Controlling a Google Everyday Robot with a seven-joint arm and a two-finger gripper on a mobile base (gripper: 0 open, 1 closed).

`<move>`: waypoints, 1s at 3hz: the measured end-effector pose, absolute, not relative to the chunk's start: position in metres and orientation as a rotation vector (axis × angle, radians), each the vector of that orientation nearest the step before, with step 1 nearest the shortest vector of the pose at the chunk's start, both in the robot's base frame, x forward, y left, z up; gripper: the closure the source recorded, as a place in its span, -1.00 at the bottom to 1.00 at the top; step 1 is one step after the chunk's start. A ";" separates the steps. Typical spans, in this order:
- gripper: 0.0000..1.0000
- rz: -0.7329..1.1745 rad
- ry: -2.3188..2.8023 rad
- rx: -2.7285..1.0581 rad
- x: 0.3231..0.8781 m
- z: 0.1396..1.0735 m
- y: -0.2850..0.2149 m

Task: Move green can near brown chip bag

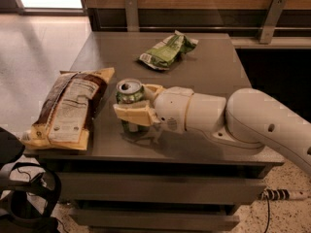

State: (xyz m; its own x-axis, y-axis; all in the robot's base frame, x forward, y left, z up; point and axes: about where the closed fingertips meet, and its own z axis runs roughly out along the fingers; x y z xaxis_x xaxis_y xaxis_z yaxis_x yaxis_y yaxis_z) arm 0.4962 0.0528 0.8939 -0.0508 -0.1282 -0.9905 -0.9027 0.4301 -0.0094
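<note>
Where the table (218, 67) ends at its front left corner, a cluster of black equipment (22, 198) sits on the floor, partly cut off by the frame edge; its kind cannot be determined.

On the left portion of the grey tabletop lies the brown chip bag (68, 108). It lies flat with its white nutrition panel facing up. Its yellow-edged lower end reaches the front left corner of the table.

Just right of the bag, near it but not touching, is the green can (129, 92). It is upright, and its silver top is visible. The gripper (131, 106) is at the can, over the front centre of the table, and is opening around it. One cream-coloured finger (133, 114) crosses the can's near side, and the other shows at its far side; they are not both against the can body. Whether the can's base rests on the table or sits just above it cannot be told. A dark shadow lies on the surface directly beneath.

Further back and to the right, a light green snack bag (167, 50) lies crumpled near the rear centre of the table, well apart from the can and the gripper.

The white arm (252, 120) runs from the gripper to the right, low over the front right of the table, and leaves the frame at the right edge.

Two metal brackets (269, 13) stand on the wall behind the table. At the lower right, a striped cable (282, 195) lies on the speckled floor.
</note>
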 end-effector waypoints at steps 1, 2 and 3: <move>-0.43 0.821 1.499 -0.960 0.495 0.894 0.055; -0.90 0.823 1.498 -0.964 0.495 0.895 0.057; -1.00 0.823 1.497 -0.965 0.494 0.895 0.057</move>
